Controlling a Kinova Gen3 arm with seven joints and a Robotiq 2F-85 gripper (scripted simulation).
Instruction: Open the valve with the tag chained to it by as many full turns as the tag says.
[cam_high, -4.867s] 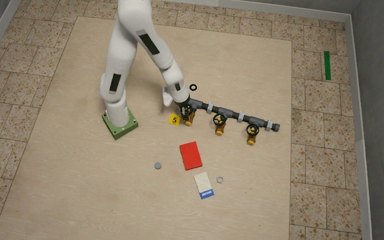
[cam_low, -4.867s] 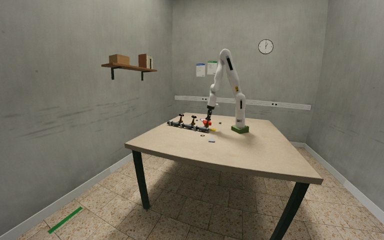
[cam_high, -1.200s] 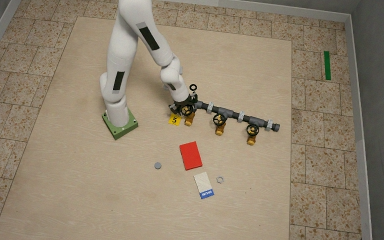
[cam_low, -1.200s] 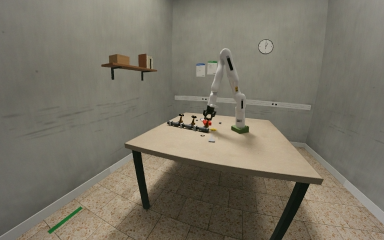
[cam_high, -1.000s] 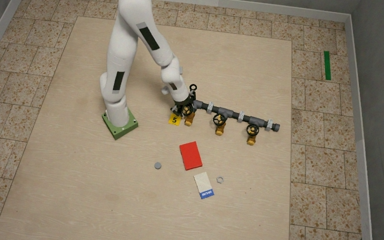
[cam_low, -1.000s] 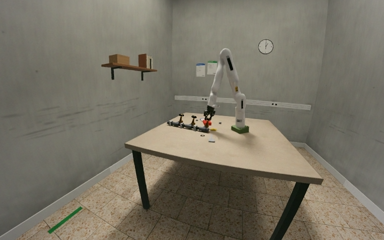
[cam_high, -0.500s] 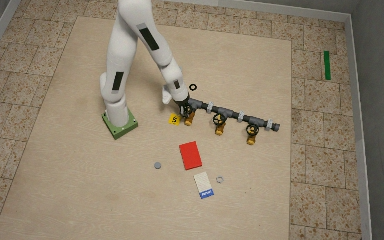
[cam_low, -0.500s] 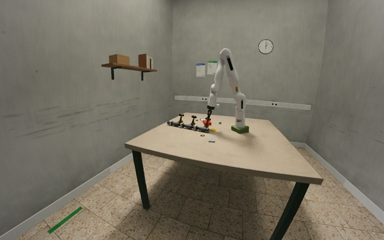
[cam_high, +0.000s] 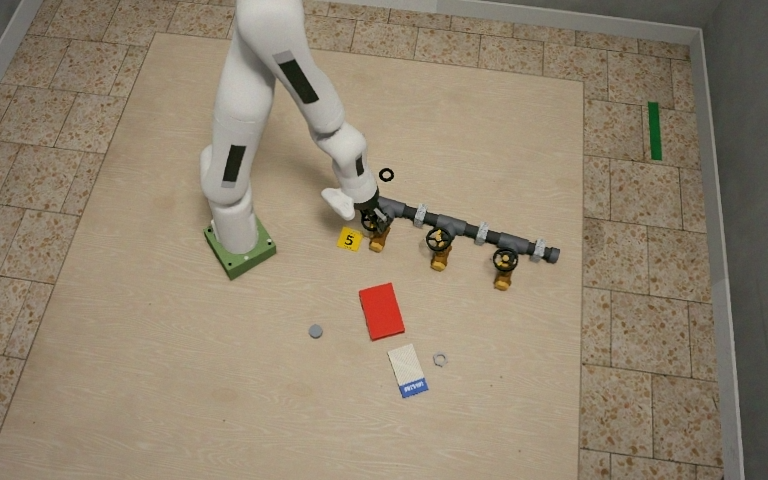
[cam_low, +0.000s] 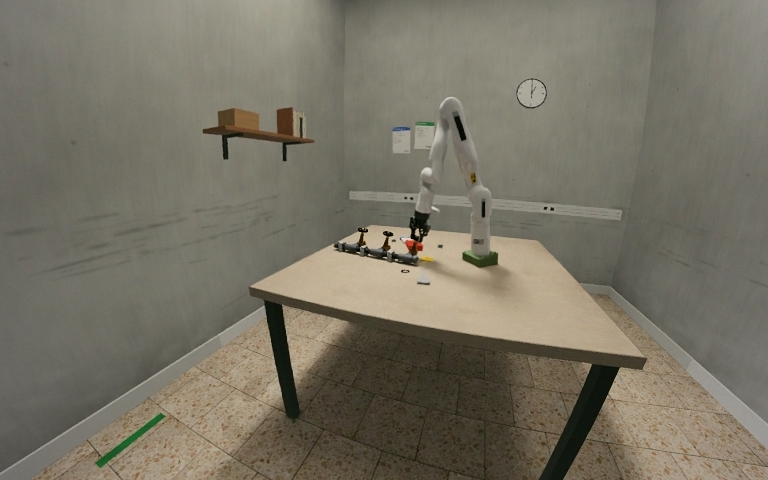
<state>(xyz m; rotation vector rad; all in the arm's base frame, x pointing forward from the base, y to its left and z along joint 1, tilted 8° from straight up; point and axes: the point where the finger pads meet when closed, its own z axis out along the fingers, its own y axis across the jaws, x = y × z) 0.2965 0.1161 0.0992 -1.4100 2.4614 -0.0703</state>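
Note:
A grey pipe (cam_high: 470, 229) (cam_low: 373, 253) lies on the table and carries three brass valves with black handwheels. A yellow tag (cam_high: 349, 238) (cam_low: 426, 259) marked 5 lies beside the leftmost valve (cam_high: 378, 242). The middle valve (cam_high: 442, 239) and the right valve (cam_high: 512, 253) stand free. My gripper (cam_high: 372, 217) (cam_low: 419, 234) points down onto the leftmost valve's handwheel. Its fingers stand partly open, one on each side of the wheel. The wheel is only partly hidden under them.
A black ring (cam_high: 385, 174) lies just behind the pipe's left end. A red block (cam_high: 381, 310), a white and blue card (cam_high: 407, 370), a grey disc (cam_high: 315, 331) and a grey nut (cam_high: 438, 354) lie in front of the valves. The arm's green base (cam_high: 239, 257) stands to the left.

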